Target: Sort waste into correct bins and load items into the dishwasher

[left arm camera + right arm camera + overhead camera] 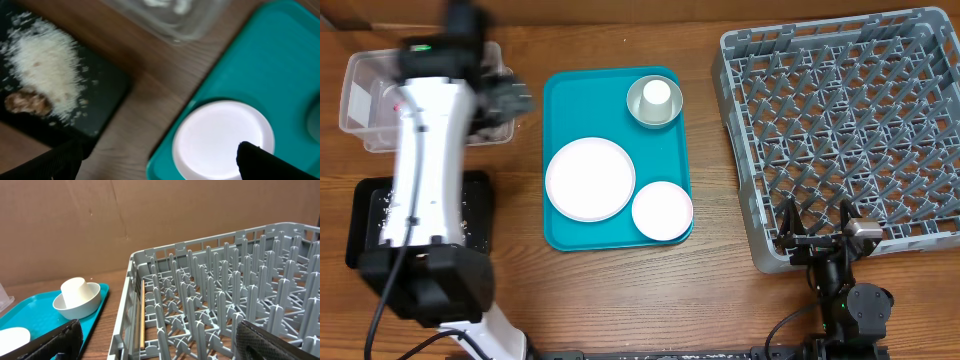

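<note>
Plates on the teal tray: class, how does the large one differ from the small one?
The large plate is clearly wider than the small plate. The large plate sits mid-left on the tray; the small plate sits in its lower right corner. Both are round, white, empty and lying flat.

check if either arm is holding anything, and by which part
Nothing is held. The left gripper and the right gripper both stand open, with nothing in them.

Centre gap: bare worktop (pixel 710 150) strip between teal tray (pixel 560 100) and dish rack (pixel 840 130), open from above.
Right: upright pegs crowding rack floor.
Left: arm (pixel 420 160) overhanging clear tub (pixel 360 95) and black tray (pixel 370 210).
Tray top: large plate (pixel 589 178), small plate (pixel 662 210) flat; cup (pixel 657 94) in bowl (pixel 642 112).
</note>
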